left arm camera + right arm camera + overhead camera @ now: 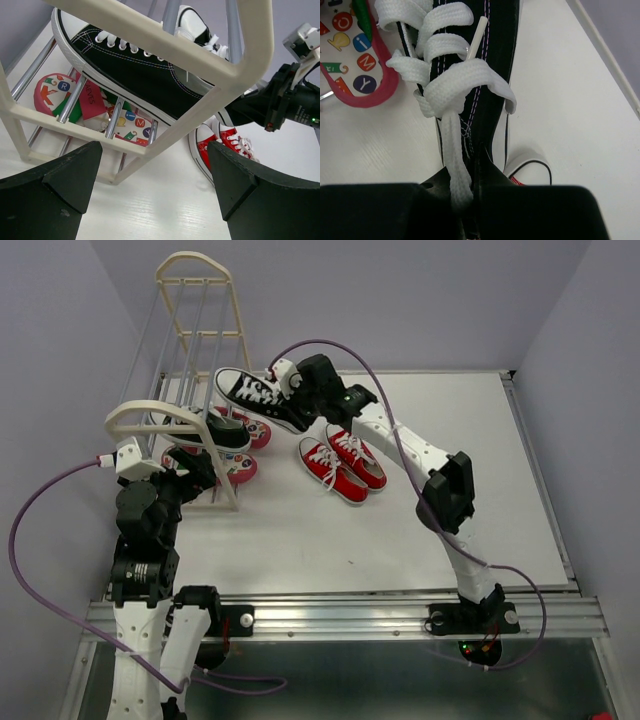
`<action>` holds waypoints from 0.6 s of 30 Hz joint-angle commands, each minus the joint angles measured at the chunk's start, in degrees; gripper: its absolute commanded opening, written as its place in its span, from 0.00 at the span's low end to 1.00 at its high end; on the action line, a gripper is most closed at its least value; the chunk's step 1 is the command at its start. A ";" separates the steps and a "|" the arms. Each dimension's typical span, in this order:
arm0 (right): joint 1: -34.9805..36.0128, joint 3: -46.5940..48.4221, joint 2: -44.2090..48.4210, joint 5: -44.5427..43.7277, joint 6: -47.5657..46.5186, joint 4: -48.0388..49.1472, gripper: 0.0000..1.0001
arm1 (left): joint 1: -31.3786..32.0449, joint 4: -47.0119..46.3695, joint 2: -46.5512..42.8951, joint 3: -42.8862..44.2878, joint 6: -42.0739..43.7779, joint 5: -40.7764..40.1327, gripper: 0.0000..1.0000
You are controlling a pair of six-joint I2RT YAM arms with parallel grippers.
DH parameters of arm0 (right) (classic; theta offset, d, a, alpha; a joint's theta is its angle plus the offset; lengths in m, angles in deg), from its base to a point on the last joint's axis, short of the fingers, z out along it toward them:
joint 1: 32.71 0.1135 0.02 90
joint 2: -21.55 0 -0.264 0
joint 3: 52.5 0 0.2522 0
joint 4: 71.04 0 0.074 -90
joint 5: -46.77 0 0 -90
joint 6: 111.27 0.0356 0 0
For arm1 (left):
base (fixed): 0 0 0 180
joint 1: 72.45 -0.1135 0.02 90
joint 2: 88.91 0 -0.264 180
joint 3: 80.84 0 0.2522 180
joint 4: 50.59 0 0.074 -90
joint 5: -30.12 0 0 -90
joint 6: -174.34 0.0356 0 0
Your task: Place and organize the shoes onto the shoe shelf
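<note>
Shoe shelf [140, 408]: a tall cream-coloured rack with arched end frames and thin grey metal rails. It stands at the left side of the white worktop [400, 530], one arch close to my left arm and the other towards the back wall.
Left pincer [152, 150]: I see it spread as wide as it goes. Both black fingers [60, 180] are clear of everything, with nothing between them. It hangs high over the worktop, right at the near arched end of the shoe shelf.
Right pincer [292, 395]: clamped tight on the ankle collar of one black sneaker. My right wrist view shows a white lace caught in the grip too.
Held sneaker [252, 392]: black canvas with white laces and a white sole. It is lifted off the worktop at the right side of the shoe shelf, toe towards the rails. I cannot tell whether it touches a rail.
Shelved sneaker [212, 430]: the matching black one, lying on a low tier of rails just inside the near end frame.
Flip-flops [240, 470]: a red-pink pair printed with letters, with green straps. They lie on the rails of the shoe shelf, their edges poking out on the right.
Red sneakers [340, 465]: a red canvas pair with white laces, side by side on the worktop. They sit to the right of the shoe shelf and apart from it, close beside my right arm.
</note>
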State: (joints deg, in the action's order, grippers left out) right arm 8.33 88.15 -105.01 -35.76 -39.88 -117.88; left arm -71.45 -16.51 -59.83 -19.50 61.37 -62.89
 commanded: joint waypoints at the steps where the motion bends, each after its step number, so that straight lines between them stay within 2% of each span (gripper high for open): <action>1: 2.81 11.43 -1.05 -3.15 -0.37 3.46 0.01 | -0.29 -3.09 0.10 -0.29 1.08 0.90 0.99; 2: 3.69 14.06 -2.36 -3.94 0.06 5.29 0.01 | -0.29 -3.00 0.01 -0.46 0.99 0.55 0.99; 8: 6.68 15.84 -4.65 -10.71 -0.72 15.84 0.01 | -0.29 -3.18 -0.52 -0.99 0.55 1.51 0.99; 16: 11.43 15.85 -8.43 -13.96 -9.84 24.63 0.06 | -0.38 -3.09 -1.04 -1.08 0.81 0.81 0.99; 18: 12.57 16.54 -9.66 -17.90 -10.65 28.75 0.06 | -0.47 -3.00 -1.04 -1.08 0.90 0.90 0.99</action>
State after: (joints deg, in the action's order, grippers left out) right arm 17.70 100.64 -113.45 -48.11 -45.82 -105.49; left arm -71.45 -16.88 -59.94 -20.25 61.37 -61.99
